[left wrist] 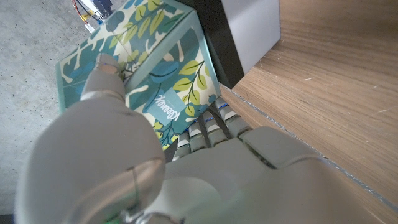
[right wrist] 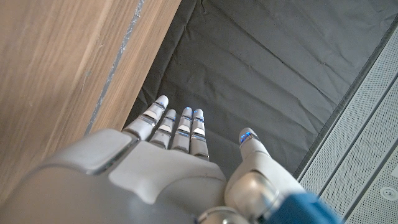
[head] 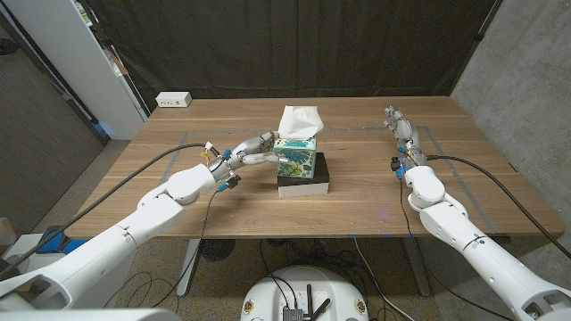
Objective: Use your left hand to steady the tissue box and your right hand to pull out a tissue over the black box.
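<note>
Wooden table (head: 223, 209) carries everything you need, so start from there and work down in size. On it, near the middle, sits the black box (head: 305, 185), and the tissue box (head: 296, 158) stands on top of that, its leaf-patterned sides upright. Your left hand (head: 243, 154) has its fingers (left wrist: 208, 127) against the tissue box's near side, the thumb lying over an upper edge in the left wrist view, so it grips the box and the steadying half of the job looks done. Your right hand (head: 401, 132) stands well apart from the box, out toward the table's right edge, with fingers straight and spread and nothing in them. A white tissue (head: 300, 120) stands up out of the top of the tissue box, untouched and fully seated as far as the head view shows. What is left, then, is the whole pull: you have to bring the right hand across to the tissue, pinch it, and draw it up while the left keeps the box down.
</note>
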You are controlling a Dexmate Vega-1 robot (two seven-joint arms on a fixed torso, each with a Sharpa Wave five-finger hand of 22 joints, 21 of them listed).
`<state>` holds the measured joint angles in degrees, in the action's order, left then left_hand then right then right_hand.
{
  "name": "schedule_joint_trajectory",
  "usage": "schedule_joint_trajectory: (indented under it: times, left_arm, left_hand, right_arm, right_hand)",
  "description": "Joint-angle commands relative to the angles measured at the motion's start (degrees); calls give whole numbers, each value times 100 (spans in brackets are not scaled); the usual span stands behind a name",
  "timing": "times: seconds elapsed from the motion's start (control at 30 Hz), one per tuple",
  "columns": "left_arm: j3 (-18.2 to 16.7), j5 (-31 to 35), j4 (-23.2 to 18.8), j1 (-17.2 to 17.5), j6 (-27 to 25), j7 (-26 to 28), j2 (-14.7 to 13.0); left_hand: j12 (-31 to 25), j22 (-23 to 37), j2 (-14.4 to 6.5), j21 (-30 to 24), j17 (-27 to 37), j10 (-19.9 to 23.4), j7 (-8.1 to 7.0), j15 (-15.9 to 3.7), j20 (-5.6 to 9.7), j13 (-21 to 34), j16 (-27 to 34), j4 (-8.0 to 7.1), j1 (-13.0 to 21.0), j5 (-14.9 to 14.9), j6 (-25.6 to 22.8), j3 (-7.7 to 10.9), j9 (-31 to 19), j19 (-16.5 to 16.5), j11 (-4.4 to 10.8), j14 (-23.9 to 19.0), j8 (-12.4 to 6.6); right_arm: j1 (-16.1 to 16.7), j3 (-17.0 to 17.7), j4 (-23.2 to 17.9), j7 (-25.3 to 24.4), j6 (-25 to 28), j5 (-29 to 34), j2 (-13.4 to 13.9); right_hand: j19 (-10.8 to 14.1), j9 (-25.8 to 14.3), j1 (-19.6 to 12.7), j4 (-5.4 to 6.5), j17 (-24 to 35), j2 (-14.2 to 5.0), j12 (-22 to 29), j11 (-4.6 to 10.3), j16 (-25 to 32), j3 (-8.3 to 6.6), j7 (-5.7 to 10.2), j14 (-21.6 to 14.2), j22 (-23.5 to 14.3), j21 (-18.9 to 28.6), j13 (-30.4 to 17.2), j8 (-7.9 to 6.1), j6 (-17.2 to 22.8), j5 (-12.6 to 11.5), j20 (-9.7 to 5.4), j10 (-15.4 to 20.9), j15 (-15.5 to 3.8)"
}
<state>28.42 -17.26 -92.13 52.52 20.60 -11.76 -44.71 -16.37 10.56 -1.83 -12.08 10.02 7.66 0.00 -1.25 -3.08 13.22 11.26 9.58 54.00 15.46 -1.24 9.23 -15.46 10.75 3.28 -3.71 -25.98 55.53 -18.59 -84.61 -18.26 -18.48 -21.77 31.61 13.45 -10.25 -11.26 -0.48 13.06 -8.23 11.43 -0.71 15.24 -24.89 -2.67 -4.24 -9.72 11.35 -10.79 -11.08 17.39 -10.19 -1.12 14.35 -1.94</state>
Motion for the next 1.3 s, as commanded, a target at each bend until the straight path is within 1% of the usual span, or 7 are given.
schedule_joint_trajectory:
  times: [0.03,0.27,0.47,0.57,0.63,0.93,1.3]
  left_arm:
    - [-34,-84,-7,51,21,67,55]
    - [-2,-222,16,18,55,-100,76]
    - [-72,-258,-102,92,115,-54,35]
    - [-129,-266,-177,156,133,13,3]
    - [-168,-352,-222,190,122,-9,-25]
    - [-415,-493,-618,362,-92,92,-291]
    - [-588,-619,-1095,404,-615,80,-618]
  left_hand:
    - [-7,15,-3,-30,6,23,-34,-64,11,39,-6,-11,90,-49,-47,42,-37,4,63,-23,-61]
    - [0,18,-20,-21,5,28,-27,-69,18,60,-25,-31,90,-121,-31,53,-70,-12,74,-3,-104]
    - [14,20,-40,-15,5,13,-12,-70,13,77,-38,-44,88,-175,-5,65,-97,-28,58,21,-135]
    - [15,21,-47,-10,4,24,-31,-88,37,86,-39,-49,86,-205,-5,70,-111,-42,81,18,-159]
    - [24,22,-61,-4,5,11,13,-54,5,94,-46,-56,82,-230,21,77,-125,-59,44,34,-170]
    - [32,25,-92,11,5,12,1,-78,15,111,-60,-68,73,-275,38,91,-151,-105,71,70,-206]
    - [55,27,-114,20,4,-21,10,-67,24,131,-79,-81,50,-325,79,100,-181,-142,38,136,-241]
  right_arm:
    - [-64,-9,97,26,-11,0,-18]
    - [-35,2,75,-20,-16,21,-10]
    - [8,24,30,-53,-17,15,-3]
    - [21,28,9,-59,-1,15,6]
    - [20,22,8,-50,7,27,18]
    - [27,26,21,-52,10,4,2]
    - [-9,11,174,20,-78,-52,-50]
  right_hand:
    - [19,-15,-19,-35,5,-110,-3,-2,-9,-21,-7,-55,-28,4,-26,9,57,13,-4,38,-61]
    - [19,-15,-19,-41,6,-112,-3,-2,-13,-22,-9,-54,-28,4,-26,10,57,13,-5,39,-57]
    - [18,-15,-20,-45,5,-114,-4,3,-17,-24,-6,-50,-28,3,-26,11,56,12,-8,38,-58]
    - [18,-14,-20,-49,6,-114,-6,0,-19,-25,-7,-49,-28,3,-26,11,56,12,-9,34,-69]
    - [17,-14,-21,-51,5,-116,-5,1,-20,-26,-6,-52,-28,3,-26,12,55,12,-9,38,-69]
    - [14,-14,-20,-58,6,-117,-8,-1,-26,-27,-8,-49,-28,2,-26,12,58,12,-12,33,-70]
    - [6,-14,-18,-64,7,-120,-10,6,-35,-29,-10,-38,-28,-1,-26,15,50,12,-28,29,-77]
